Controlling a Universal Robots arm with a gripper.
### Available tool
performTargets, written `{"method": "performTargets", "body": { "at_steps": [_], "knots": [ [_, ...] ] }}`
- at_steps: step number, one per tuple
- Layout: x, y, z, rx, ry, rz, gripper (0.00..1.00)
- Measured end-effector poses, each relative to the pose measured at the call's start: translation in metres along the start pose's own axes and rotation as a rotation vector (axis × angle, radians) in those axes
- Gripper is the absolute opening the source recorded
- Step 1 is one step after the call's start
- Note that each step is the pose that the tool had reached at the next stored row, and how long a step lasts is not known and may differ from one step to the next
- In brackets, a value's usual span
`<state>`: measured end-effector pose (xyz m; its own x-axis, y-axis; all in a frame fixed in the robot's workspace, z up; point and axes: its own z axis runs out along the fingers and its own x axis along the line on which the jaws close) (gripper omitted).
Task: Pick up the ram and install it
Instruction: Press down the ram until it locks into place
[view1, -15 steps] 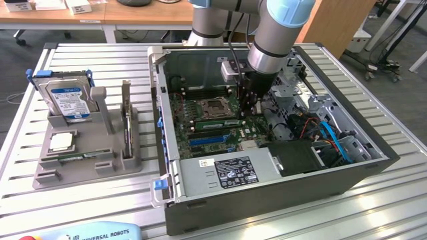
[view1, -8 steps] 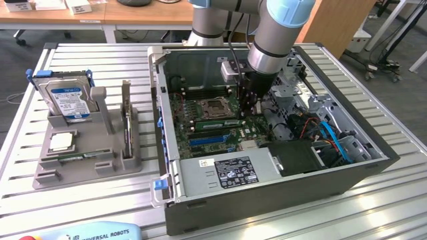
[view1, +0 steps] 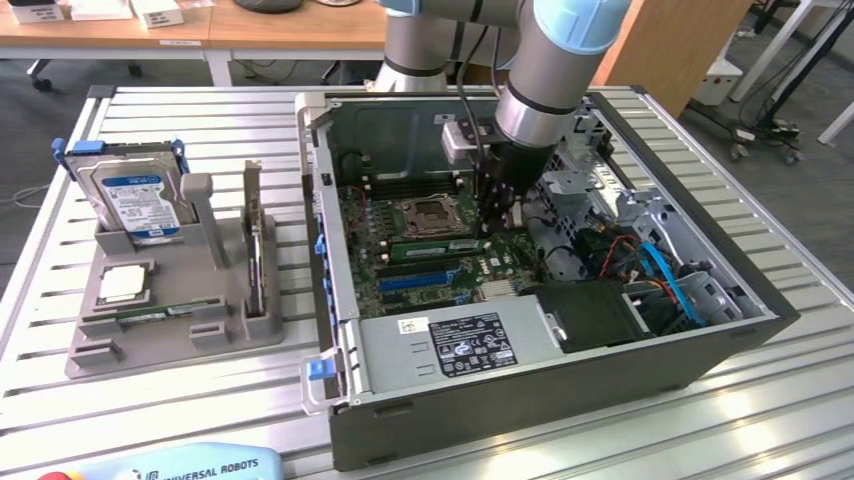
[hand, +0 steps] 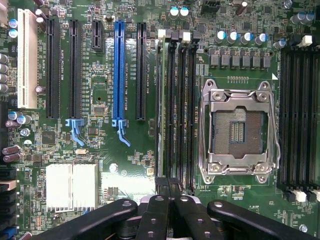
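The ram (view1: 430, 245) is a thin green stick standing on edge in the memory slot beside the open processor socket (view1: 430, 212), inside the computer case. In the wrist view the ram (hand: 159, 110) runs along the outermost of the black slots. My gripper (view1: 501, 222) hangs inside the case just over these slots. Its black fingers (hand: 156, 215) are pressed together, and my gripper (hand: 170, 192) sits over the near end of the slots. Whether the fingertips touch the stick I cannot tell.
A grey holder (view1: 174, 335) at the exterior view's left carries a silver hard drive with a blue label (view1: 134, 200) and a small square silver chip (view1: 123, 283). The case walls (view1: 534, 400), the power supply (view1: 454, 345) and cables (view1: 654, 270) are clear of the gripper.
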<state>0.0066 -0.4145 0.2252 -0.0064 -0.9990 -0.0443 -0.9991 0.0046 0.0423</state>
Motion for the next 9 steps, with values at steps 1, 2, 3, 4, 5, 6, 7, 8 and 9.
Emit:
{"method": "performTargets", "body": {
  "at_steps": [1,2,3,4,5,6,7,8,9],
  "knots": [
    [0.000,0.0001,-0.0014,-0.0001,0.0005,0.000,0.10],
    [0.000,0.0001,-0.0029,0.0000,0.0004,0.000,0.10],
    [0.000,0.0002,-0.0048,0.0000,0.0005,0.000,0.10],
    [0.000,0.0003,-0.0067,0.0000,0.0005,0.000,0.10],
    [0.000,0.0004,-0.0085,0.0000,0.0004,0.000,0.10],
    [0.000,0.0004,-0.0105,0.0000,0.0005,0.000,0.10],
    [0.000,0.0005,-0.0123,0.0000,0.0005,0.000,0.10],
    [-0.001,0.0006,-0.0142,0.0000,0.0006,0.000,0.10],
    [-0.001,0.0007,-0.0158,0.0000,0.0006,0.000,0.10]
  ]
}}
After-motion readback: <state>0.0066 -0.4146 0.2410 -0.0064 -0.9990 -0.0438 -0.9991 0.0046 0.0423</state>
